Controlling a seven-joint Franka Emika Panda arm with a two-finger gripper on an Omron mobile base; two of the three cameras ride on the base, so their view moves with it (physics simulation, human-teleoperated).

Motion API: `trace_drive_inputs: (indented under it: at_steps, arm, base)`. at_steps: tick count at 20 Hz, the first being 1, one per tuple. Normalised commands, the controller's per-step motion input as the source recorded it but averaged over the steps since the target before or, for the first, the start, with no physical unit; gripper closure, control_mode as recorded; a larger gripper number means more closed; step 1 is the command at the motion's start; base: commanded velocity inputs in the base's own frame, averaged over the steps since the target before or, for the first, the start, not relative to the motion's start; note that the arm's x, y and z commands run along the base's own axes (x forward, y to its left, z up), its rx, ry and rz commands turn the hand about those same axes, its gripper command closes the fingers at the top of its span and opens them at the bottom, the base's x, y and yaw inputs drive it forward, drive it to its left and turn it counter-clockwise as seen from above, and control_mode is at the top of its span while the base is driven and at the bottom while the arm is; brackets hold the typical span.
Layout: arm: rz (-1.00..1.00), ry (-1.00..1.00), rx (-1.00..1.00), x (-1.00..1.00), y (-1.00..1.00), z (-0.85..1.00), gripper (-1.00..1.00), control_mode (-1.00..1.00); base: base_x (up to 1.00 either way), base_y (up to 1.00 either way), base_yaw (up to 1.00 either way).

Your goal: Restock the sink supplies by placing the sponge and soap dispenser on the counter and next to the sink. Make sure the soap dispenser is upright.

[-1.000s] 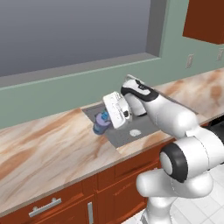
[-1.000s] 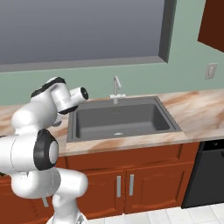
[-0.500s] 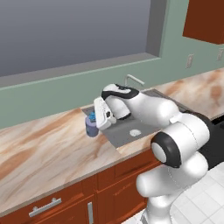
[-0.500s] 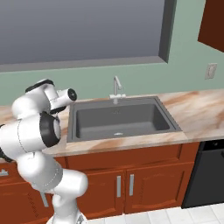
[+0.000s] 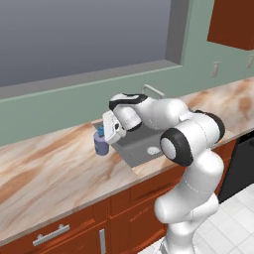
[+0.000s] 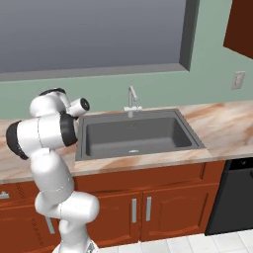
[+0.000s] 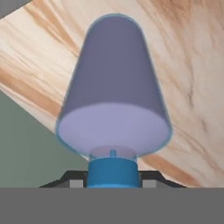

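Observation:
The lavender-blue soap dispenser (image 5: 101,145) stands upright over the marbled counter (image 5: 49,168), just left of the back left corner of the grey sink (image 5: 141,145). My gripper (image 5: 105,132) is shut on its blue pump top. Looking down in the hand view, the bottle (image 7: 113,100) hangs below the gripper (image 7: 113,178), with the counter (image 7: 188,65) beneath it. Whether its base touches the stone I cannot tell. The sink (image 6: 133,133) lies to the right of my arm in the right base view. The sponge is out of view.
A silver faucet (image 6: 131,99) rises behind the basin. The green wall and window sill run close behind the bottle. A dark dishwasher front (image 6: 232,197) sits at the lower right, and a wall outlet (image 6: 238,80) is above the right stretch of counter (image 6: 222,123).
My arm has swung left with the soap dispenser, carrying it from above the sink's left edge to the counter beside the sink. The grip stays shut.

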Motion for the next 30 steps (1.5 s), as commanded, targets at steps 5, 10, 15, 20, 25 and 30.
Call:
trace_drive_inputs:
  at_steps: [5,10,15,20,25,30]
  arm:
    - [0.0,0.0,0.0,0.35,0.0,-0.35,1.0,-1.0]
    - [0.0,0.0,0.0,0.45,0.0,-0.33,1.0,-1.0]
    - [0.0,0.0,0.0,0.16,0.0,-0.41,1.0,-1.0]
    - [0.0,-0.01,0.0,-0.32,-0.05,-0.38,-1.0,-1.0]
    - [0.0,-0.03,0.0,-0.11,-0.11,-0.1,-1.0,-1.0]
    - [0.0,-0.01,0.0,-0.01,-0.13,-0.03,-1.0,-1.0]
  base:
    - [0.0,0.0,0.0]
    - [0.0,0.0,0.0]
    - [0.0,0.0,0.0]
    - [0.0,0.0,0.0]
    - [0.0,0.0,0.0]
    - [0.0,0.0,0.0]
